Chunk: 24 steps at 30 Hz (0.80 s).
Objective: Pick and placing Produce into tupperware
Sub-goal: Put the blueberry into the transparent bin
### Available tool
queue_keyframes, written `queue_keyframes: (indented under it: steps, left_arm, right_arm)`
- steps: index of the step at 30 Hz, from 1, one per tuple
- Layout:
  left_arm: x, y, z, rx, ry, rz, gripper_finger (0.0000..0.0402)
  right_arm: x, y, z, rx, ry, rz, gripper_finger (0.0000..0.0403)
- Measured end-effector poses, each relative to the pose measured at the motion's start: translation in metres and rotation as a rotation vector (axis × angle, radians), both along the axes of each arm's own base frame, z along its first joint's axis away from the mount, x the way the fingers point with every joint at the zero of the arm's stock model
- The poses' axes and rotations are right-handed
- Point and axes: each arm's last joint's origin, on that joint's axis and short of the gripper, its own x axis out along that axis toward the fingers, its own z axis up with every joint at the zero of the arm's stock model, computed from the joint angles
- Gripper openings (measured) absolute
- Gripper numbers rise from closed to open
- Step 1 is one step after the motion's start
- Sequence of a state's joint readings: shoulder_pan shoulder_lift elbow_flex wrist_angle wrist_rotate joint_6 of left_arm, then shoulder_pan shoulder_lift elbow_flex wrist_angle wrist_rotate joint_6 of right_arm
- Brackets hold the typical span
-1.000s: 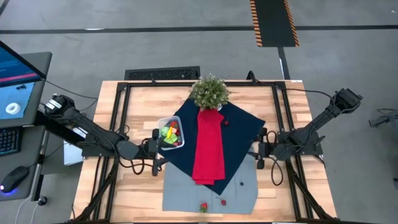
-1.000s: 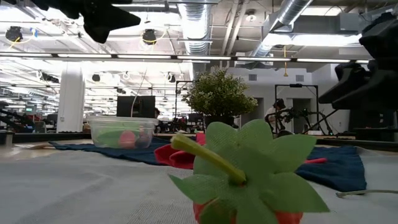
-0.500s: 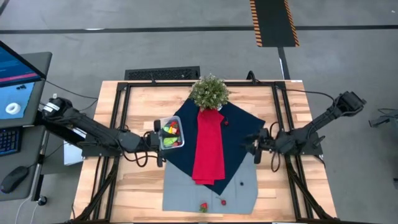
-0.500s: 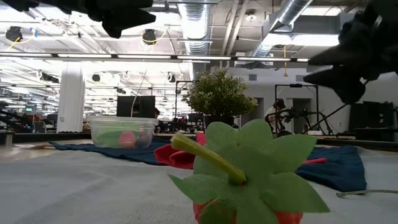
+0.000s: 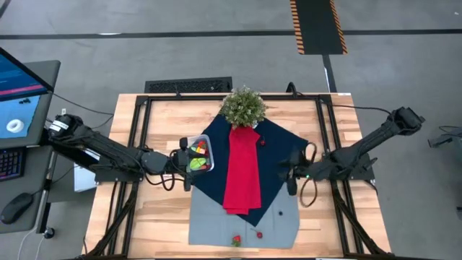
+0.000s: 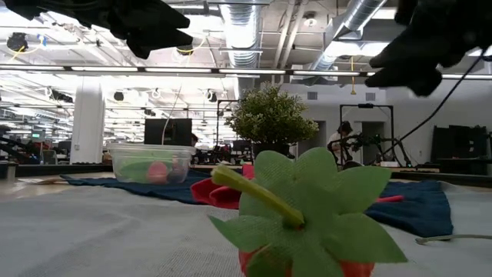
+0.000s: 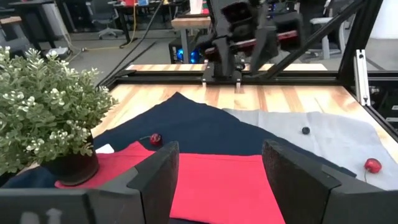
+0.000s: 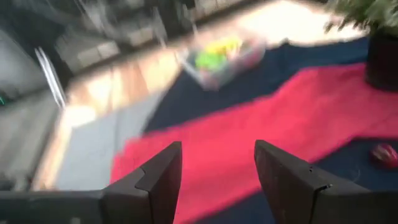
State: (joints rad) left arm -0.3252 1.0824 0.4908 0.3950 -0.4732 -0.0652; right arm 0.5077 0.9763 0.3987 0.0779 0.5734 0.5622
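Overhead, we saw the tupperware [image 5: 198,154] sitting on the 9 o'clock corner of the navy cloth [image 5: 278,152], loaded with produce [image 5: 195,153] in green, yellow and red. Our left gripper [image 5: 185,154] hovered at the container's 9 o'clock rim, its fingers [image 7: 158,177] spread wide with nothing between them. Our right gripper [image 5: 292,170] hung above the navy cloth's 3 o'clock edge, well apart from the container, its fingers [image 8: 152,180] likewise wide and empty. Between the two lay the red cloth strip [image 5: 242,170], running from the potted plant [image 5: 242,106] at 12 o'clock down toward the grey cloth [image 5: 216,220] at 6 o'clock. We counted loose pieces as well: a red berry [image 5: 262,141] on the navy cloth beside the strip, a leafy red piece [image 5: 236,240] and a smaller red one [image 5: 259,235] on the grey cloth's 6 o'clock edge, and a dark berry [image 5: 281,213] on the grey cloth nearer 3 o'clock.
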Motion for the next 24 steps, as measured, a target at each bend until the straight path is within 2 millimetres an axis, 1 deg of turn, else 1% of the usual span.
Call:
queue_keyframes:
  steps: [3, 5, 9, 12, 17, 21, 24]
  left_arm:
    - [0.0, 0.0, 0.0, 0.009, -0.001, 0.001, 0.0222]
    - [0.0, 0.0, 0.0, 0.011, -0.002, 0.0, 0.0222]
    - [0.0, 0.0, 0.0, 0.012, 0.0, 0.0, 0.0222]
    - [0.0, 0.0, 0.0, 0.008, 0.006, 0.002, 0.0222]
    - [0.0, 0.0, -0.001, 0.009, 0.011, 0.002, 0.0222]
    - [0.0, 0.0, -0.001, 0.011, 0.011, 0.002, 0.0222]
    - [0.0, 0.0, -0.001, 0.012, 0.011, 0.002, 0.0222]
  right_arm:
    - [0.011, 0.012, 0.022, 0.017, 0.143, -0.008, 0.0223]
    - [0.015, 0.019, 0.032, 0.057, 0.263, -0.015, 0.0223]
    - [0.023, 0.039, 0.035, 0.204, 0.507, -0.019, 0.0223]
    - [0.03, 0.06, 0.028, 0.28, 0.643, -0.003, 0.0223]
    - [0.041, 0.09, 0.02, 0.331, 0.734, -0.038, 0.0223]
    - [0.045, 0.107, 0.011, 0.353, 0.78, -0.101, 0.0222]
    - [0.047, 0.114, -0.003, 0.362, 0.813, -0.159, 0.0216]
